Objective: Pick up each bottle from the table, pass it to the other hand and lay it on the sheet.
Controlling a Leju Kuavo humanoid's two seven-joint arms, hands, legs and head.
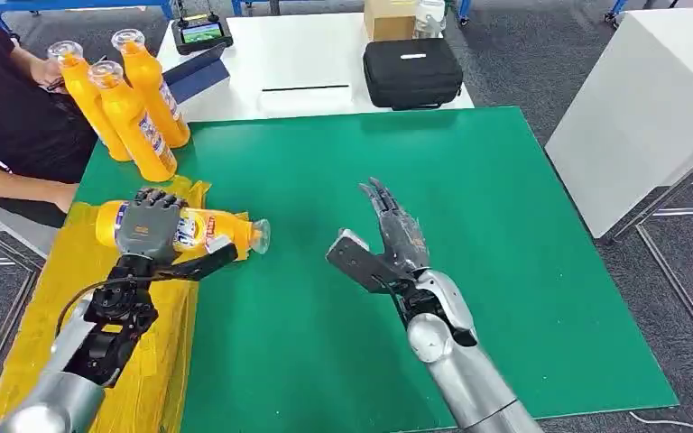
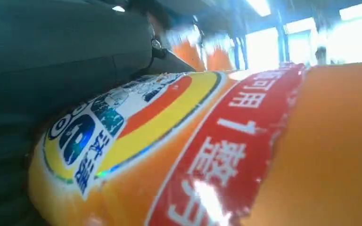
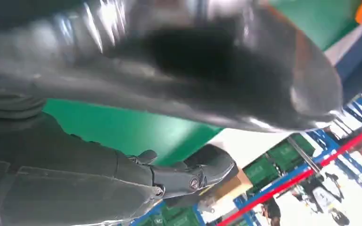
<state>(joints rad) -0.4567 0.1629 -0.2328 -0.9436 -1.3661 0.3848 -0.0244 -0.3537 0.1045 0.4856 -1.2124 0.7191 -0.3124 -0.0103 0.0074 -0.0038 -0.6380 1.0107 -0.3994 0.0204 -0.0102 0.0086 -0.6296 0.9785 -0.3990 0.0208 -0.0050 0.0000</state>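
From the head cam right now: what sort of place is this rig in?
Likely a robot lab or test workshop, not a home. A green mat covers the worktable, a person sits at its far-left corner, and the right wrist view shows blue racks holding green crates.

orange bottle red label band, white Chinese characters "可用" and "1"

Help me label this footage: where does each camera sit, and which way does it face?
Head view: high on the body, looking down at the green table; both arms, left hand and right hand show.
Left wrist view: behind the left hand, pressed close to the orange bottle.
Right wrist view: behind the right hand, facing across the table.
Head and left wrist views share the bottle.
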